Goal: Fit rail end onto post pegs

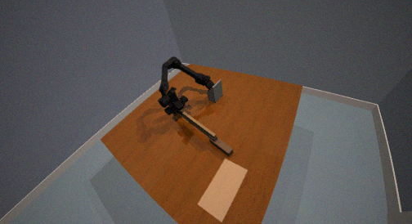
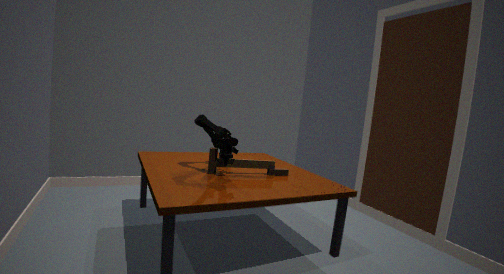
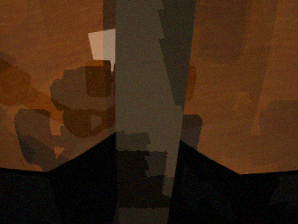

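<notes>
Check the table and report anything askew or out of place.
Nothing stands out. The rail looks roughly level from the post to the footboard block, with the tool shut on its near end. Whether the pegs are fully seated cannot be told.

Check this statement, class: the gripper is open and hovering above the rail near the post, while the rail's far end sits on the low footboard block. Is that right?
Not quite. The gripper is not open and hovering: it is shut on the rail, as the wrist view shows, with the rail running between the fingers. The rest stands: the grip is near the post, and the far end sits at the footboard block.
</notes>
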Controlling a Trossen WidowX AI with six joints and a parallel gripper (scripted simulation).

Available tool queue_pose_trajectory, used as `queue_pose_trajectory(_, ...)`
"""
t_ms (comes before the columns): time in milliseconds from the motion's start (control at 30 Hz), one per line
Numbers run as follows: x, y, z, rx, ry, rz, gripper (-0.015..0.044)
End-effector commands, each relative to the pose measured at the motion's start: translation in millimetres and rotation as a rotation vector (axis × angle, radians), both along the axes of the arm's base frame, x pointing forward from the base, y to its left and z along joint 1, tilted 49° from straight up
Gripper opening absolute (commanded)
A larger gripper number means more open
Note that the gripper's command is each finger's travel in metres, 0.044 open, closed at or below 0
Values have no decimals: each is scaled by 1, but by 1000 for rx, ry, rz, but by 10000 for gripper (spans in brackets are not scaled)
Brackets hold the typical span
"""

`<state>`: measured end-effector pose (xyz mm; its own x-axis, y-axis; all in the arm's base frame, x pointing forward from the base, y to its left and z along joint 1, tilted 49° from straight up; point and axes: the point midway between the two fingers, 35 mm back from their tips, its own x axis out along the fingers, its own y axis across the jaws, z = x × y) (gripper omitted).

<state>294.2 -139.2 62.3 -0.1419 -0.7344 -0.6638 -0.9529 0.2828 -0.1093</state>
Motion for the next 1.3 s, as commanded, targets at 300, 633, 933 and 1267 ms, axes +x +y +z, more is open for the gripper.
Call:
queue_pose_trajectory(300, -2, -3, 4, -1, 5, 2, 0)
queue_pose_trajectory(633, -3, -5, 6, -1, 5, 2, 0)
queue_pose_trajectory(933, -1, -2, 4, 6, 1, 4, 105)
queue_pose_trajectory(1267, -1, -2, 4, 6, 1, 4, 367)
